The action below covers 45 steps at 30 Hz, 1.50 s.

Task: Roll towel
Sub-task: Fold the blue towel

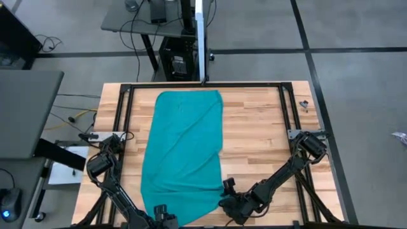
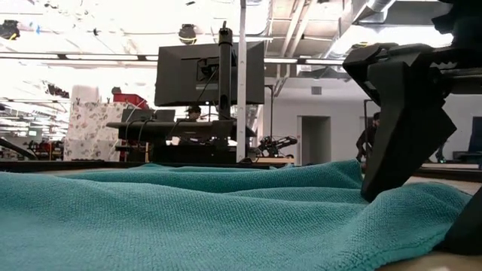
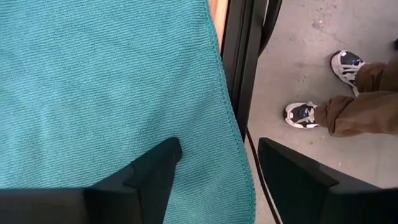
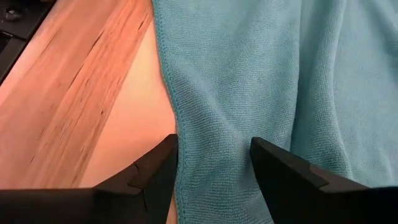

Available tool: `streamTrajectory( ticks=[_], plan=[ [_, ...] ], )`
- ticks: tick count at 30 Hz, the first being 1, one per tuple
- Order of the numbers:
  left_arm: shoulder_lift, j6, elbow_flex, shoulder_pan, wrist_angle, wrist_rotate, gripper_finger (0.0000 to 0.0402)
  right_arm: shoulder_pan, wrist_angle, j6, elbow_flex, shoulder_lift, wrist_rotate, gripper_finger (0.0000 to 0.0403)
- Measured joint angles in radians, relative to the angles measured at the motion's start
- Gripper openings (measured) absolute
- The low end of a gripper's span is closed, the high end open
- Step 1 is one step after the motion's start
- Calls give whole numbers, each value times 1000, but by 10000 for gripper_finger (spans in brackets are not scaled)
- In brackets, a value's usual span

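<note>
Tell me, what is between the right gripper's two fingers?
The towel. In the right wrist view, the right gripper stands open over the towel's side edge, with teal cloth filling the gap between its fingers.

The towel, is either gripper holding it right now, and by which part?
Nothing is gripped yet. The right gripper and left gripper are open, each straddling a near-corner edge of the towel.

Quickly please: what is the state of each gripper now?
Left gripper: open, over the towel edge.
Right gripper: open, astride the towel's edge.
</note>
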Motion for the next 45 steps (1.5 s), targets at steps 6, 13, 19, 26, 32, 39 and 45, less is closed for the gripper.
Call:
streamTrajectory(
  ticks=[6, 13, 19, 26, 32, 39, 45],
  plan=[
    [2, 0, -1, -9, 8, -7, 197, 7, -1, 13, 0, 0, -15, 177],
    [2, -10, -3, -23, 25, -5, 197, 27, -8, -10, -1, 1, -19, 164],
    [2, 37, -2, -32, 33, 9, 196, 16, -11, -10, 0, 1, -34, 143],
    [3, 22, -2, -34, -1, 3, 142, 12, -24, -9, 0, 1, -59, 89],
    [3, 14, 1, -43, -13, 14, 24, 12, -31, 99, 0, 0, -94, 16],
    [6, 60, 116, -47, -123, 68, 1, 13, -75, 208, 15, -39, -146, 4],
    [-61, 44, 185, -66, -244, 42, 0, 42, -123, 299, 21, -138, -155, 2]
  ],
)
